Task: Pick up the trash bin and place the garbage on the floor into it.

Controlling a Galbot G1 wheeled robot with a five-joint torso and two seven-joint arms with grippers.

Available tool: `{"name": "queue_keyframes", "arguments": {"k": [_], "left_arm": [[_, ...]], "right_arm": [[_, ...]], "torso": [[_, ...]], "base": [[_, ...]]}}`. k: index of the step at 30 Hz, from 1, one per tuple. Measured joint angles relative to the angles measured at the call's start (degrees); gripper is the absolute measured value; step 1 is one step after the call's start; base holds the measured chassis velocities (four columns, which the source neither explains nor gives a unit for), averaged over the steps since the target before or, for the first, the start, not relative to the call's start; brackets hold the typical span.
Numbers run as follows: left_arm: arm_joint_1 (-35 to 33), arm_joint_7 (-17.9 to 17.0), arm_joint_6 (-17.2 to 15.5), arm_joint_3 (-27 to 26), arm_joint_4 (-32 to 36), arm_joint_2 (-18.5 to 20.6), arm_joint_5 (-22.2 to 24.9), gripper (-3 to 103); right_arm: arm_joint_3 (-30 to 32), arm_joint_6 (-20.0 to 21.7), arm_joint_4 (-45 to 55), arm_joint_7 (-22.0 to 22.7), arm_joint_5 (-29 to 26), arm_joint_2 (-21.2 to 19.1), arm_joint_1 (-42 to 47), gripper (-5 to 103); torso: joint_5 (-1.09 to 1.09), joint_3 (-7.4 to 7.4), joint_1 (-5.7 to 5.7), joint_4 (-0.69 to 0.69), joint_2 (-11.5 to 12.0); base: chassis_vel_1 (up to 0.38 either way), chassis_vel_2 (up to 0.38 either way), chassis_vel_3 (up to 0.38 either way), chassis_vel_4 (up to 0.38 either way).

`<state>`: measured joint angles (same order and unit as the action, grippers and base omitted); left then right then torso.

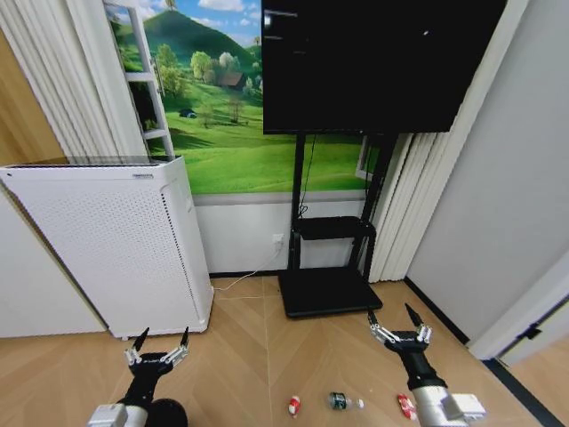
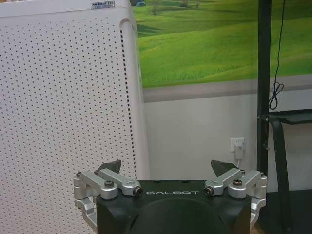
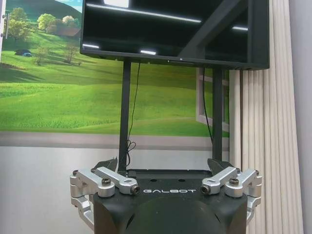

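Three pieces of garbage lie in a row on the parquet floor near the head view's bottom edge: a red-and-white piece, a green-and-clear bottle and another red-and-white piece. The trash bin is a black round shape at the bottom edge, partly hidden by my left arm. My left gripper hangs open just above it, facing the white appliance. Open and holding nothing, my right gripper hovers above the right-hand piece of garbage and faces the TV stand.
A tall white perforated appliance stands at the left against the wall. A black TV stand base with a large screen is straight ahead. A grey wall and dark floor strip close the right side.
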<state>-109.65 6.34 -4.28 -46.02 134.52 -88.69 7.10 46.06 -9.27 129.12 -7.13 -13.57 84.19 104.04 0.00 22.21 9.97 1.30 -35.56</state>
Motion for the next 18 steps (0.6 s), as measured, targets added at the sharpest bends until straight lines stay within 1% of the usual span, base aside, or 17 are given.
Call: {"name": "queue_keyframes", "arguments": {"k": [2, 6, 8, 15, 18], "left_arm": [[0.02, 0.0, 0.1, -0.07, -0.08, -0.08, 0.07, 100], [0.04, 0.0, 0.14, -0.11, -0.19, -0.11, 0.09, 100], [0.06, 0.0, 0.16, -0.12, -0.25, -0.16, 0.09, 100], [0.11, 0.0, 0.17, -0.16, -0.37, -0.35, 0.05, 100], [0.16, 0.01, 0.25, -0.38, -0.44, -0.59, 0.05, 100]], "right_arm": [[-0.05, 0.07, -0.06, 0.0, 0.02, -0.03, -0.11, 100], [-0.07, 0.09, -0.14, -0.01, 0.06, -0.02, -0.16, 100], [-0.07, 0.09, -0.24, -0.02, 0.07, -0.01, -0.18, 100], [-0.01, 0.18, -0.42, -0.05, 0.1, -0.04, -0.36, 100], [-0.05, 0.18, -0.61, -0.05, 0.1, -0.15, -0.45, 100]], "torso": [[0.0, -0.42, -0.31, 0.0, 0.73], [0.0, -0.81, -0.58, 0.0, 1.38], [0.0, -1.23, -0.91, 0.0, 2.15], [0.0, -2.09, -1.51, 0.0, 3.6], [0.0, -2.74, -1.91, 0.0, 4.65]], "base": [[0.0, 0.0, 0.0, 0.0], [0.0, 0.0, 0.0, 0.0], [0.0, 0.0, 0.0, 0.0], [0.0, 0.0, 0.0, 0.0], [0.0, 0.0, 0.0, 0.0]]}}
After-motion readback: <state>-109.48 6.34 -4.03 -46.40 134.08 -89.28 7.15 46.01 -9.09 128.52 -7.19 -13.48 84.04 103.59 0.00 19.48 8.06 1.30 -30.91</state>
